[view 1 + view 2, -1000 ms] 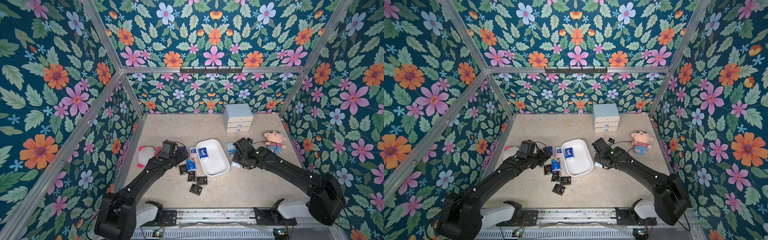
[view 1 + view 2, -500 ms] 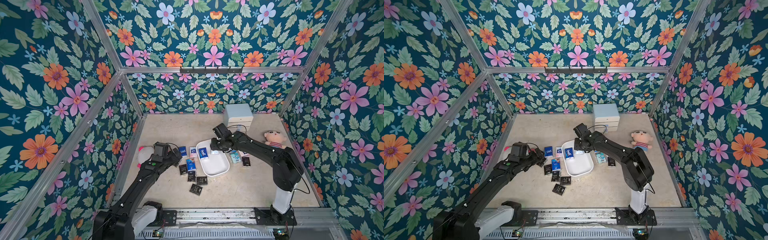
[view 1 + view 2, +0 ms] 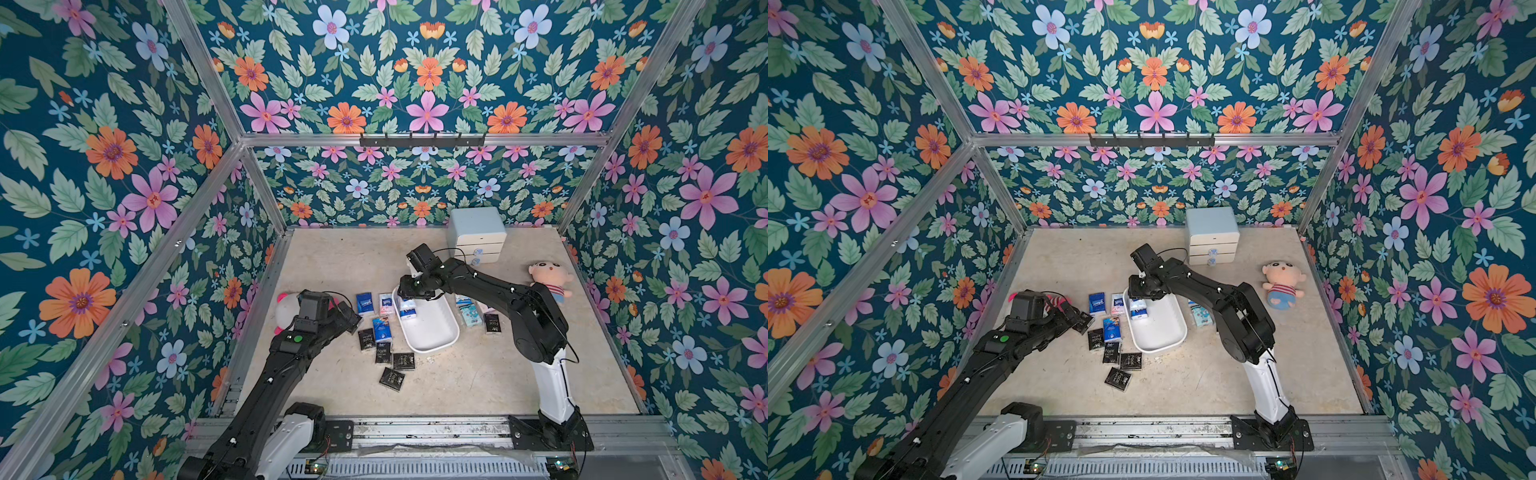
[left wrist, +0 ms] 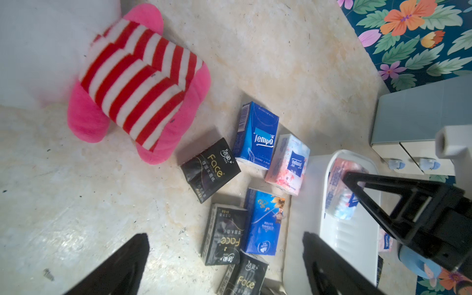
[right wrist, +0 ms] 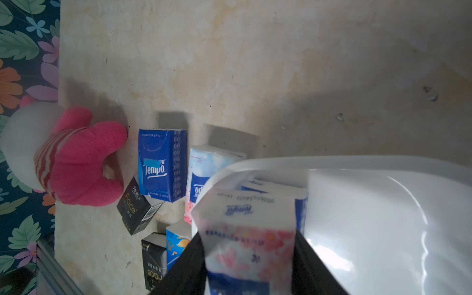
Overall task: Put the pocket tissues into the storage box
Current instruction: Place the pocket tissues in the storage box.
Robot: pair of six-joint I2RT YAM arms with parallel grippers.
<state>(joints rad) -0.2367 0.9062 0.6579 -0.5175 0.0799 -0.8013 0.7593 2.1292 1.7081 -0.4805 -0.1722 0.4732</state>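
Observation:
The white storage box [image 3: 430, 332] [image 3: 1158, 332] lies mid-table. My right gripper [image 3: 409, 297] [image 5: 247, 237] hangs over its far end, shut on a pink-flowered pocket tissue packet [image 5: 247, 229] [image 4: 342, 189]. A blue packet [image 5: 301, 201] lies in the box under it. Left of the box lie a dark blue packet [image 3: 365, 303], a pink one [image 3: 385, 302], a blue one [image 3: 380, 328] and several black ones [image 3: 383, 353]. My left gripper [image 3: 353, 318] [image 4: 224, 236] hovers open above these, holding nothing. A light blue packet [image 3: 467, 309] and a black one [image 3: 491, 323] lie right of the box.
A pale blue drawer cabinet [image 3: 478, 235] stands at the back. A plush boy doll [image 3: 548, 280] lies at the right. A pink-and-white plush [image 3: 286, 309] lies by the left wall, close behind my left gripper. Flowered walls close in three sides.
My right arm swung from the packets right of the box to over the box's far end, carrying the pink-flowered packet. My left arm drew back slightly, still open.

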